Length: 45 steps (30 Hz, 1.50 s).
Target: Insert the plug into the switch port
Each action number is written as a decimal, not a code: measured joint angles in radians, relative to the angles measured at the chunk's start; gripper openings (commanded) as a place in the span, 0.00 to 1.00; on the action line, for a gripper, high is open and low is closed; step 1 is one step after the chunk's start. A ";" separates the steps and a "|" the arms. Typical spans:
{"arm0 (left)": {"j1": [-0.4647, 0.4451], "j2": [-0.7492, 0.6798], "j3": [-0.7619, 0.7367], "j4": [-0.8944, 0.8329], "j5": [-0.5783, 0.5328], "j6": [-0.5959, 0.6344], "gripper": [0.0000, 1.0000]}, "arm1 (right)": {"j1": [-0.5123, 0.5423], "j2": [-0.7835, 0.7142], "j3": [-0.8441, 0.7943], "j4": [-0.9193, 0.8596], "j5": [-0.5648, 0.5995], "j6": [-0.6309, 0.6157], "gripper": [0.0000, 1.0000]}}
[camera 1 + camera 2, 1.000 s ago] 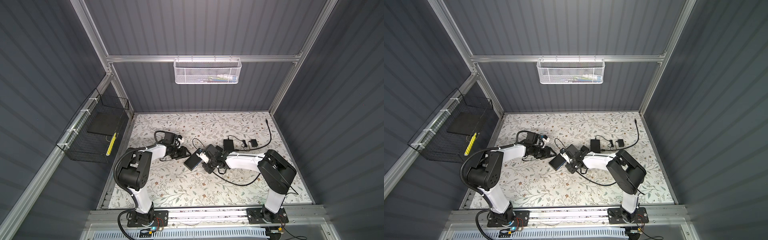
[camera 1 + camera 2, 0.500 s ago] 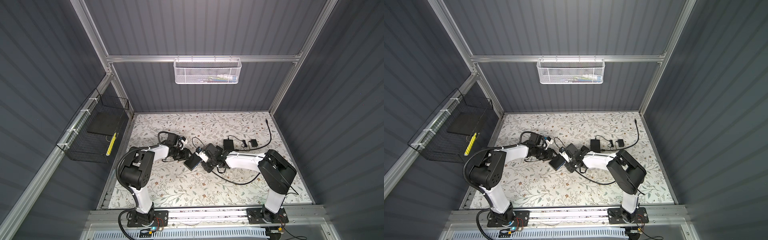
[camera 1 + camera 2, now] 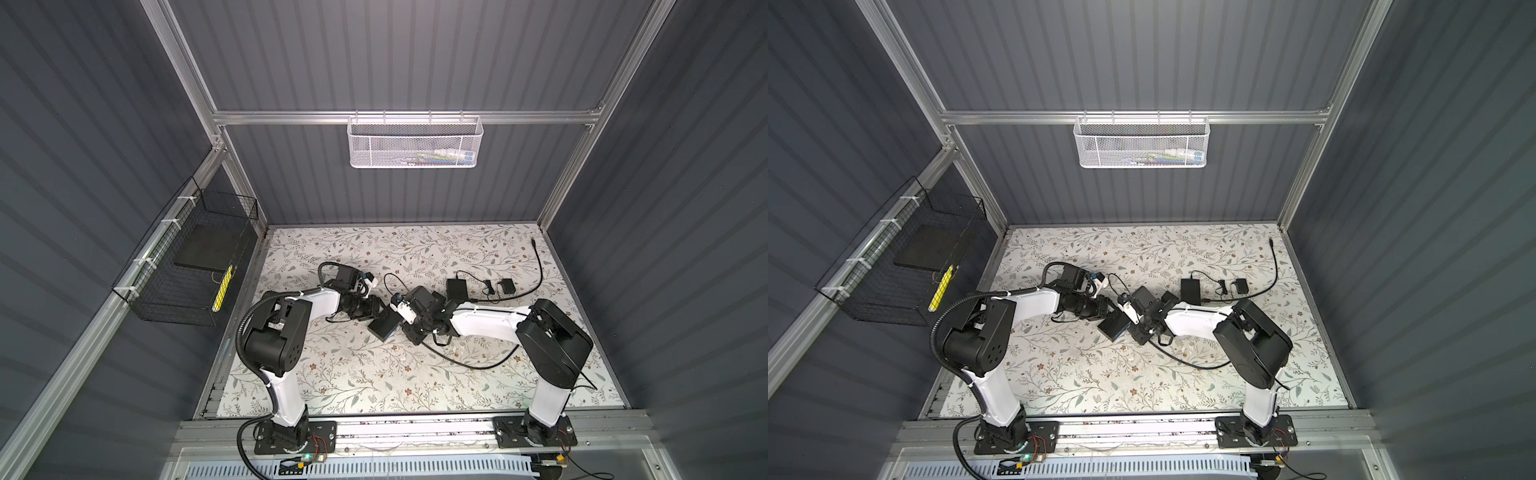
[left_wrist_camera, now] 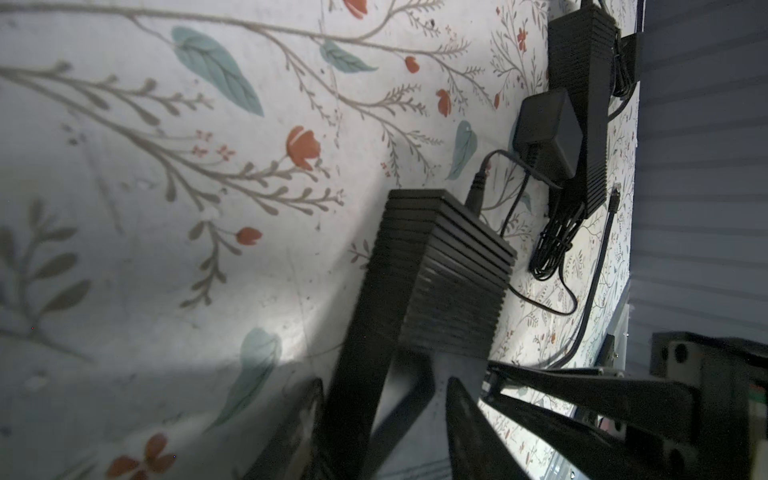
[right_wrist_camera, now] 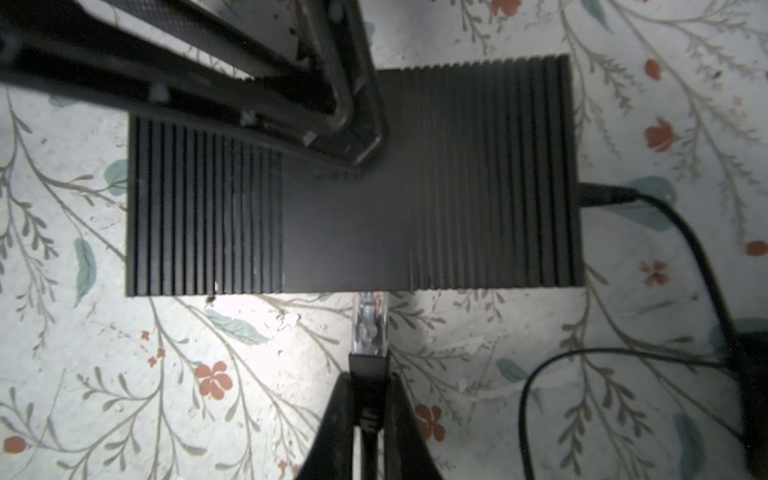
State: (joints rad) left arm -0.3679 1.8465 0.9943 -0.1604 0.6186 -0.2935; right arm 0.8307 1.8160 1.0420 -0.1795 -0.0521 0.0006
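- Plug (image 5: 369,328), pinched in right gripper (image 5: 369,382), is pointing lengthwise at the long edge of switch (image 5: 415,228), tip reaching it.
- Left gripper (image 4: 384,386) is open around switch, not yet clamping it, at centre of bench (image 3: 374,374).

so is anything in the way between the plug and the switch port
Nothing visible. The plug in the right claw points straight at the switch, its clear tip touching the switch's edge. The port itself is hidden. The left claw is open at the switch, not gripping it yet, off that line.
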 measured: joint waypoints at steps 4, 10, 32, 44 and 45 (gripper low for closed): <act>0.000 0.006 0.000 0.008 0.007 0.001 0.45 | -0.003 0.001 0.000 0.000 -0.001 0.003 0.00; -0.003 0.017 0.003 0.027 0.017 0.003 0.43 | -0.008 0.011 0.003 0.000 -0.002 0.003 0.00; -0.011 0.083 0.021 0.153 0.069 0.029 0.39 | -0.031 0.027 0.008 0.021 -0.001 -0.047 0.00; -0.014 0.100 0.028 0.189 0.063 0.033 0.36 | -0.032 0.043 0.028 0.010 -0.002 -0.051 0.00; -0.014 0.102 0.030 0.190 0.063 0.033 0.36 | -0.032 0.045 0.033 0.003 -0.002 -0.054 0.00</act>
State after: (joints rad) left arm -0.3820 1.9488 1.0241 0.0299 0.6819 -0.2604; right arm 0.7986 1.8610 1.0748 -0.1768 -0.0536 -0.0532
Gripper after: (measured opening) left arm 0.366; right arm 0.127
